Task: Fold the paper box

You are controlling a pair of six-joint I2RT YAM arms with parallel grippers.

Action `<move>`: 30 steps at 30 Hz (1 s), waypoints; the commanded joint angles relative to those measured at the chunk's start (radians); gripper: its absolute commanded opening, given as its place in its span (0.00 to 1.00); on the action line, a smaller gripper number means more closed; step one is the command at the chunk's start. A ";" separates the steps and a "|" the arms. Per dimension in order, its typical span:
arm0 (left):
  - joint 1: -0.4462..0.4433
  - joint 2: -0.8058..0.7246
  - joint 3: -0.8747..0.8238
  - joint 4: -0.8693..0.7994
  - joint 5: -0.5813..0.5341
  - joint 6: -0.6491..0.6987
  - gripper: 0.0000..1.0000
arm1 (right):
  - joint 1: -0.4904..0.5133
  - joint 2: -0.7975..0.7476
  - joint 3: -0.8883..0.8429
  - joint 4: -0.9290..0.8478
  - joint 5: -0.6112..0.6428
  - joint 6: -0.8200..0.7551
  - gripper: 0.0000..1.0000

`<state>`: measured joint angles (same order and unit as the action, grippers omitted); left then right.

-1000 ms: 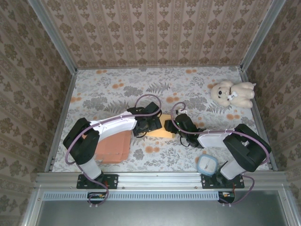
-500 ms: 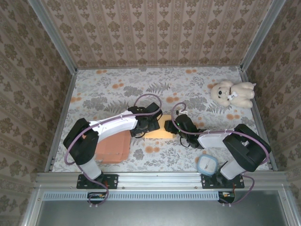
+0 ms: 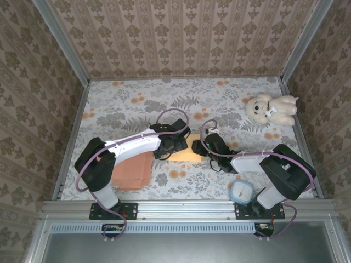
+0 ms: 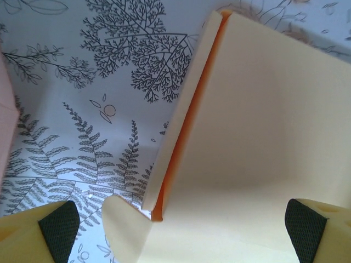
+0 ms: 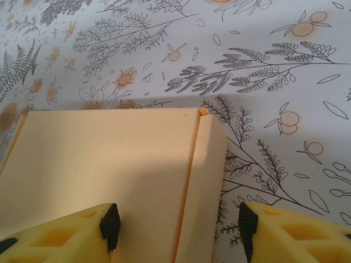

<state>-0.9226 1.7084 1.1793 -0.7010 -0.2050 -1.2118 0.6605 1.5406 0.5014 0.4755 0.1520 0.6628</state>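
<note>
Cream paper box lies at the middle of the floral desk, between the two wrists. The left fingers are spread fully wide astride one corner, gripping nothing. The right fingers are part-open astride its folded edge flap, holding nothing.

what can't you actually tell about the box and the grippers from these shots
- Top view: the two arms' ends cover most of the paper box, so its overall shape is hidden.
- Left wrist view: the box runs off the right and bottom edges. Whether the left gripper touches it is unclear.
- Right wrist view: the fingers of the right gripper and the bottom edge hide the box's near side.
- Top view: the left arm covers part of the pink sheet.
</note>
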 commanded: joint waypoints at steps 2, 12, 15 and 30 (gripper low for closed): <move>-0.014 0.038 0.040 -0.017 0.019 -0.024 1.00 | -0.001 0.023 -0.021 -0.003 -0.012 0.011 0.62; -0.043 0.070 0.061 -0.017 0.046 -0.038 1.00 | -0.001 0.035 -0.015 0.010 -0.026 0.023 0.62; -0.047 0.074 0.070 -0.022 0.054 -0.031 1.00 | -0.001 0.039 -0.015 0.015 -0.028 0.026 0.62; -0.057 0.065 0.028 -0.030 0.049 -0.048 1.00 | -0.001 0.051 -0.024 0.033 -0.035 0.042 0.63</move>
<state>-0.9668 1.7744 1.2171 -0.7181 -0.1669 -1.2388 0.6605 1.5688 0.4961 0.5190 0.1406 0.6876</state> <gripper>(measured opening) 0.999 0.627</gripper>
